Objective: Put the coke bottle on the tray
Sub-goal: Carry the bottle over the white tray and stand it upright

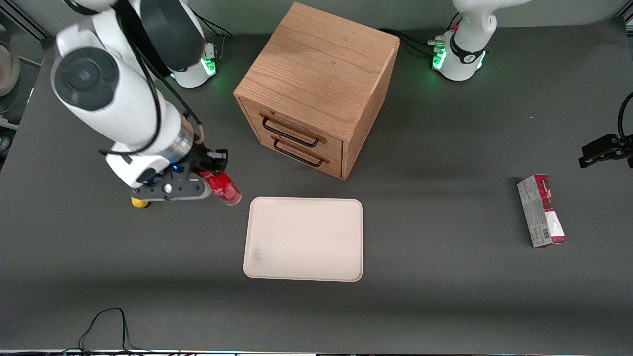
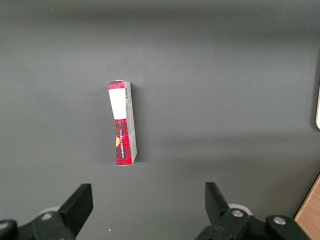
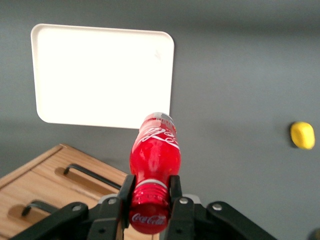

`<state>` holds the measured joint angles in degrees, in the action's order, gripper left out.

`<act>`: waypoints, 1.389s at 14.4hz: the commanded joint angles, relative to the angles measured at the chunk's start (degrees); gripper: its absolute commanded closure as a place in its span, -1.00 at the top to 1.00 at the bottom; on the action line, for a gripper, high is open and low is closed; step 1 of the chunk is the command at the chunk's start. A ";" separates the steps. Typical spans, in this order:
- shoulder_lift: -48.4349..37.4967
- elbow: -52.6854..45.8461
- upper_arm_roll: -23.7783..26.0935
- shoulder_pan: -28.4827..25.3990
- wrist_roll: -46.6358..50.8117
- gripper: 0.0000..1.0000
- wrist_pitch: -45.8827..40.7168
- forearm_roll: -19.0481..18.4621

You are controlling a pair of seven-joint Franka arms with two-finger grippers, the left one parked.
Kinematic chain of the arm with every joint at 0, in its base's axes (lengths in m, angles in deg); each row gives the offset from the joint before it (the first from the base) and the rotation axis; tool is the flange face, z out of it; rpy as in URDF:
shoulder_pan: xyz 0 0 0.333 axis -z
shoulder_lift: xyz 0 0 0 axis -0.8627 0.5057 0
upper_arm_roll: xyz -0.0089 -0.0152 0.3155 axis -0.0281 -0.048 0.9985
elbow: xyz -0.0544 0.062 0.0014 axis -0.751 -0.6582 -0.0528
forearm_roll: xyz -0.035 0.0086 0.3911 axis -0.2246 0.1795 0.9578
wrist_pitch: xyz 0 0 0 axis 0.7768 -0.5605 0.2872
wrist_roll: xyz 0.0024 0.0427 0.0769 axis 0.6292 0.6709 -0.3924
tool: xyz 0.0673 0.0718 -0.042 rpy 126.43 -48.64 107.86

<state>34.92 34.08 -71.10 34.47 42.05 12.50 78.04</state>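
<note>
My right gripper [image 1: 210,170] is shut on the neck of the coke bottle [image 1: 222,188], a small red bottle with a red cap and white script, and holds it tilted above the table beside the tray, toward the working arm's end. In the right wrist view the fingers [image 3: 175,187] clamp the bottle [image 3: 155,150] just below its cap. The tray [image 1: 304,240] is a flat pale cream rectangle nearer the front camera than the wooden cabinet; it also shows in the right wrist view [image 3: 100,75].
A wooden cabinet [image 1: 316,84] with two black-handled drawers stands at the table's middle. A small yellow object [image 1: 139,202] lies under the working arm. A red-and-grey carton [image 1: 541,211] lies toward the parked arm's end.
</note>
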 commanded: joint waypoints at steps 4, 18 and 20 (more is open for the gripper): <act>4.03 -5.73 0.25 -0.33 1.35 -1.00 0.41 0.01; 19.75 -4.94 -0.19 0.28 0.38 -1.00 14.30 -1.75; 21.60 -4.85 -0.19 0.28 0.91 -1.00 15.70 -1.67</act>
<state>54.42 31.25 -71.24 34.92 42.05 27.37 77.05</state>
